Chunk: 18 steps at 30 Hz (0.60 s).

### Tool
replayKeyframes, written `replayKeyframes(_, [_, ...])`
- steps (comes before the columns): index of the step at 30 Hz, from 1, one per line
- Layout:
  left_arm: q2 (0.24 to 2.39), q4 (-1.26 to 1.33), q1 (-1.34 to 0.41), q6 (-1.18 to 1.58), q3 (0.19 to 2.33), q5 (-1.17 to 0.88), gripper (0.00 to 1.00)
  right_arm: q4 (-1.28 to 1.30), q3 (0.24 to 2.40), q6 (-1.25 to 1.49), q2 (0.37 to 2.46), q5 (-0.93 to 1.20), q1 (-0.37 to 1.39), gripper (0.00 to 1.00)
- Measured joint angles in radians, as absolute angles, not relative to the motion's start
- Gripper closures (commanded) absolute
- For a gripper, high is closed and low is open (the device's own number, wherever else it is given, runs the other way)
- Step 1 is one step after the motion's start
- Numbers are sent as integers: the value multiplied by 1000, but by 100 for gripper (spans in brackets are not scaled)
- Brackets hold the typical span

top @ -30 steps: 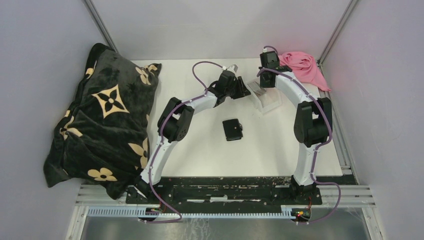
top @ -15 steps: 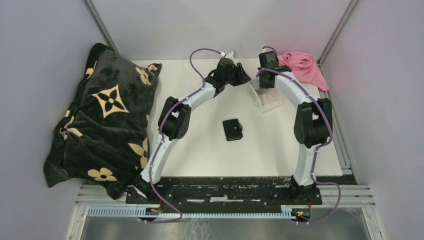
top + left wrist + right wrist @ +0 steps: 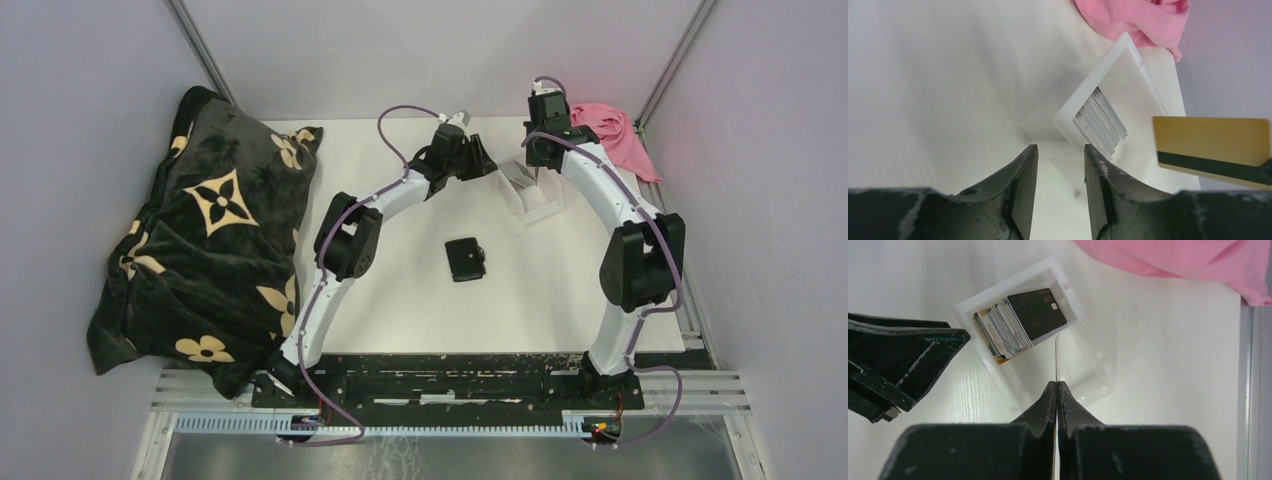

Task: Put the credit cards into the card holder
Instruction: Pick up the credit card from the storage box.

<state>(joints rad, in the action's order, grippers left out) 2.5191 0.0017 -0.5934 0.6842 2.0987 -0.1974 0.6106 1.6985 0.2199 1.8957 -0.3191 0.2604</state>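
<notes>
Clear plastic tray [image 3: 998, 287] sits at the far right of the table [image 3: 400, 300], just beside a pink cloth [image 3: 1188, 265]. Contents: a stack of cards [image 3: 1003, 330] standing on edge and leaning, packed into one end. A dark card [image 3: 1040, 307] lies face-up at the front of the stack. The tray's other end shows bare floor.

Your right gripper [image 3: 1056, 385] is pinched tight on one gold card [image 3: 1210, 147], held on edge over the bare end of the tray. From the right wrist you see it only as a thin line. From the left wrist its flat side shows, with a dark stripe along the lower edge. It is apart from the stack.

Your left gripper [image 3: 1060, 148] has its jaws parted with nothing between them. It points at the tray from close beside it; you cannot tell whether it touches.

The wallet [image 3: 465, 259] is folded shut and lies flat on the table between your two arms, well apart from the tray.

A dark blanket [image 3: 200, 240] with tan flower shapes is heaped along the table's left side.
</notes>
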Motion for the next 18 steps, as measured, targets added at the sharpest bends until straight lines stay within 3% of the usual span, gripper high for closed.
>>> replayKeyframes(8, [2282,96,-570,684,1780,-218,42,658,1634,222,1694,-290,292,99])
replayKeyframes(18, [1966,547,-567,685,1276,-511,35,736,1375,260,1293,-47,331,99])
